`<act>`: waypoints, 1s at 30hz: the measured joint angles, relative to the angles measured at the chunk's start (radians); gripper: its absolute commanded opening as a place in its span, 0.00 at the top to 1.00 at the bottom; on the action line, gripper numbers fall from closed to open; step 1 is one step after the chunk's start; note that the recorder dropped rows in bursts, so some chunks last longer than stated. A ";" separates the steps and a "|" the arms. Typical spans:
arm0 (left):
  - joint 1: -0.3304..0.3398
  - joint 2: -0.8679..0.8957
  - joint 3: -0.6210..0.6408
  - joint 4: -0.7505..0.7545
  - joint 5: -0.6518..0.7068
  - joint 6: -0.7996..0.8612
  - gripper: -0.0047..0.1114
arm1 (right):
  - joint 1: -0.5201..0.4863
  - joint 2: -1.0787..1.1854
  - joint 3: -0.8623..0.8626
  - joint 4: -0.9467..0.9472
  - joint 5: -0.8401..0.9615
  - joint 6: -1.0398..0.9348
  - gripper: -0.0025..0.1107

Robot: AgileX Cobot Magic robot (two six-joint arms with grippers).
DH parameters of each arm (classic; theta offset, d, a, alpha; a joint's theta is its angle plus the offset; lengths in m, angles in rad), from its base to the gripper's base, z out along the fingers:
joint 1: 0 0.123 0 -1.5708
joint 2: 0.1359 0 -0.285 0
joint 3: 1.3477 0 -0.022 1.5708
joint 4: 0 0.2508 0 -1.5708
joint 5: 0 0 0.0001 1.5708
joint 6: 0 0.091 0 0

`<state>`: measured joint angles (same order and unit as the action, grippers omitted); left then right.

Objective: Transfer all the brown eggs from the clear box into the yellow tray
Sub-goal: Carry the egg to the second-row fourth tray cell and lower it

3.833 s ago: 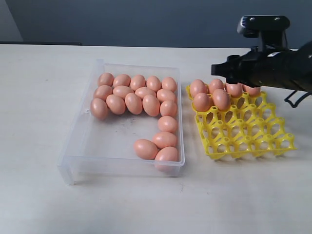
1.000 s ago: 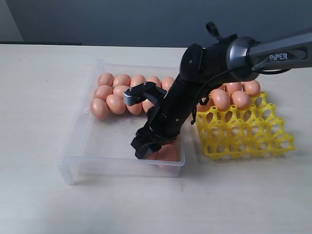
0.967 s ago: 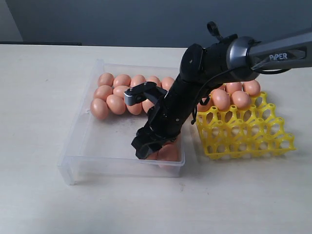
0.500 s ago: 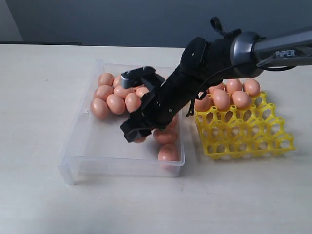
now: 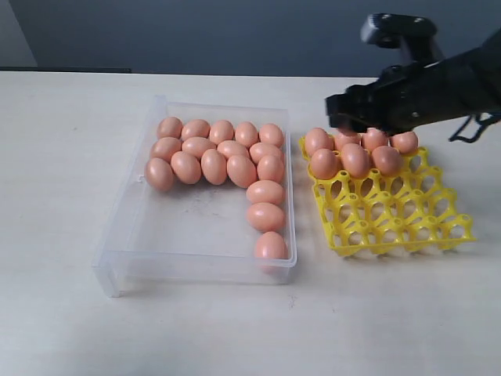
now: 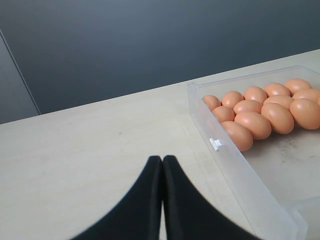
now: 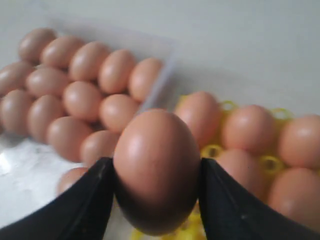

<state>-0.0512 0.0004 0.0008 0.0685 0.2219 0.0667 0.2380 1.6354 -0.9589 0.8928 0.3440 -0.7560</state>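
My right gripper (image 7: 157, 196) pinches one brown egg (image 7: 152, 150) over the yellow tray (image 5: 407, 229) 11 o'clock corner, remaining brown eggs (image 5: 213, 166) in the clear box (image 5: 178, 229) at tray's 9 o'clock, left gripper (image 6: 162, 166) fingers pressed together

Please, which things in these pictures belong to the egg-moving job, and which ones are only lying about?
Part of the job:
- brown eggs
- clear box
- yellow tray
- right gripper, holding one egg

Not part of it:
- table
- left gripper, shut and holding nothing

I see no loose extras.
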 measured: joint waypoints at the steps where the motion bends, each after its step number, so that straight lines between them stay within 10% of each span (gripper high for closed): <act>1: 0.000 0.000 0.000 0.000 0.000 0.000 0.96 | -0.037 -0.006 0.014 0.000 -0.018 0.000 0.98; 30: 0.000 0.000 0.000 0.002 0.000 0.000 0.96 | -0.142 0.137 0.134 0.011 -0.344 0.000 0.98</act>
<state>-0.0512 0.0004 0.0008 0.0703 0.2219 0.0667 0.0956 1.7722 -0.8253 0.9036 0.0000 -0.7560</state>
